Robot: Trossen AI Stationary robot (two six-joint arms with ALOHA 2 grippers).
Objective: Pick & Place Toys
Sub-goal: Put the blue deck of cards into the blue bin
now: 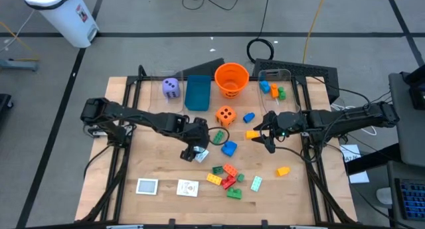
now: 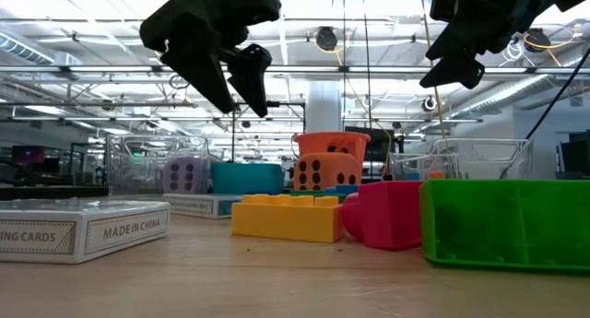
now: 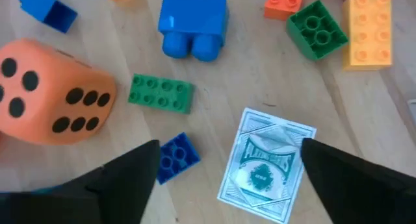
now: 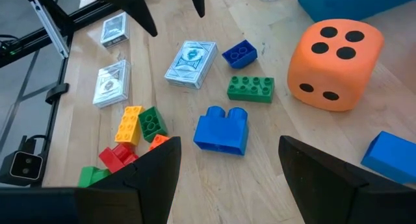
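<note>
My left gripper hangs open above the table's middle. In its wrist view a blue-and-white card deck lies flat on the wood between its fingers; the low view shows the gripper raised clear of the table. An orange die, a green brick, a small blue brick and a bigger blue brick lie close by. My right gripper hovers open to the right of the orange die, nothing between its fingers. A purple die sits at the far left.
An orange bucket, a teal box and a clear bin holding bricks stand along the far edge. A cluster of bricks and two more card decks lie near the front. A yellow brick lies at the right.
</note>
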